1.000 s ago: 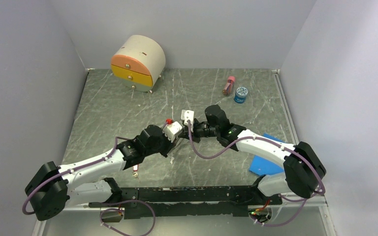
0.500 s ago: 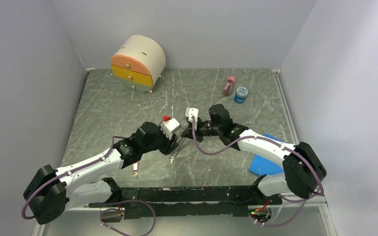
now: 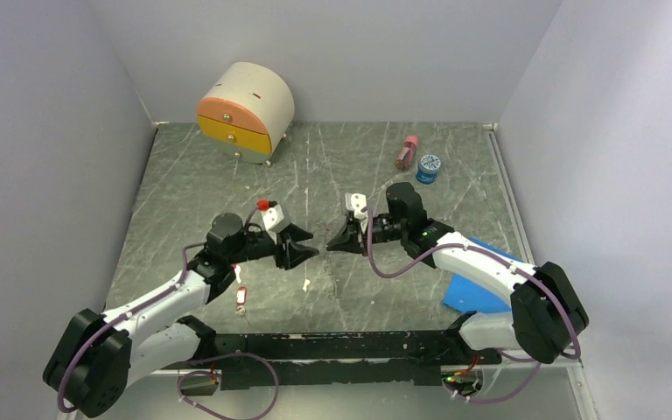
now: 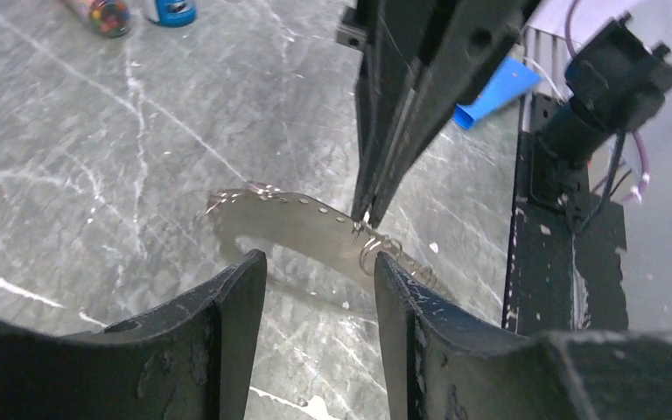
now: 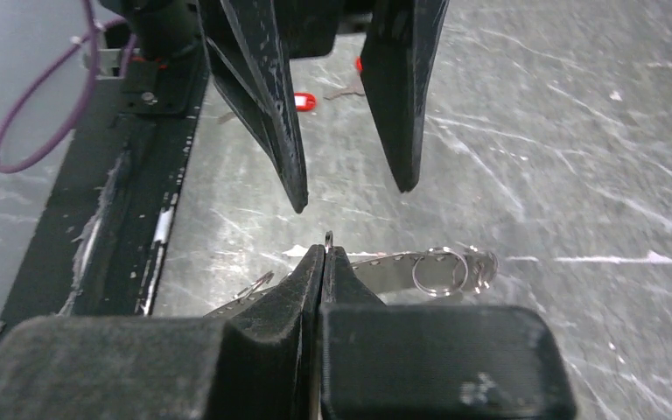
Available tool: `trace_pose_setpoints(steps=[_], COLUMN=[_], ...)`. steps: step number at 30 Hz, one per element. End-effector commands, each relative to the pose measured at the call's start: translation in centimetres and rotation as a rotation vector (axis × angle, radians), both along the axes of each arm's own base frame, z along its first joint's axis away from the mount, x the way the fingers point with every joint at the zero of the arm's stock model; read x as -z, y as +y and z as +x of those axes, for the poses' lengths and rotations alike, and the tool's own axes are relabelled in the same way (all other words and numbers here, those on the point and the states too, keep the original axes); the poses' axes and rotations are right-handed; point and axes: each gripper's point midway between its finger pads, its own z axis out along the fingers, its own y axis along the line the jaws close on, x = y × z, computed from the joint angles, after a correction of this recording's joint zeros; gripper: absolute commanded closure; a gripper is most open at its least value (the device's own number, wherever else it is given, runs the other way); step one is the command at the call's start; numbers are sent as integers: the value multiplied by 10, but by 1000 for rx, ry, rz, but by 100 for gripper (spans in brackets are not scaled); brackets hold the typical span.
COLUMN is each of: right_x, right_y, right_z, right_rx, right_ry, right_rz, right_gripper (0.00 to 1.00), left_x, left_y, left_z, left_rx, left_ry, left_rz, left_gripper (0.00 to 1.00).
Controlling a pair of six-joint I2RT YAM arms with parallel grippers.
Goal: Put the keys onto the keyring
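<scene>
Keyring: thin wire being pinched at tip of right gripper, jaws together on it, above table. Keys lying beside left arm. Left gripper jaws half open and closing, empty. Step judged: left gripper closing in on keyring; next, careful pickup and threading being called for.

No legible txt or labels.

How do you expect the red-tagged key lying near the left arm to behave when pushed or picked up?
The key looks small and thin, so probably light and apt to slide on the smooth table. Lying flat, it may be awkward to pinch; its tag seems the easier hold.
</scene>
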Motion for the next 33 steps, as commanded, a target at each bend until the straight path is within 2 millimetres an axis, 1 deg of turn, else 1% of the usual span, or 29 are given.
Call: trace_pose_setpoints(steps=[1, 5, 9, 13, 17, 19, 22, 25, 29, 33], right_x=[-33, -35, -37, -38, -38, -39, -37, -36, -35, -35], right_y=[5, 6, 8, 9, 9, 10, 10, 10, 10, 10], right_z=[-16, -17, -16, -15, -14, -15, -14, -13, -12, -12], right_rx=[-137, -146, -146, -143, -140, -142, -139, -133, -128, -126], right_ry=[-82, -79, -73, -66, -63, -62, -56, -52, -49, -48], right_rz=[103, 115, 119, 126, 130, 132, 127, 124, 124, 125], right_gripper=[100, 100, 100, 100, 100, 100, 100, 100, 100, 100], left_x=[-32, -32, -26, -26, -20, -19, -21, -22, -22, -22], left_y=[-6, -7, -11, -16, -21, -23, -26, -27, -25, -22], left_z=[-21, -25, -25, -25, -24, -25, -24, -25, -20, -18], left_rx=[147, 186, 202, 215, 230, 234, 235, 232, 194, 167], left_ry=[-295, -361, -342, -336, -313, -309, -310, -310, -307, -307], left_rz=[-102, -103, -89, -96, -84, -84, -96, -100, -96, -90], left_gripper=[48, 50, 53, 59, 62, 63, 68, 69, 70, 79])
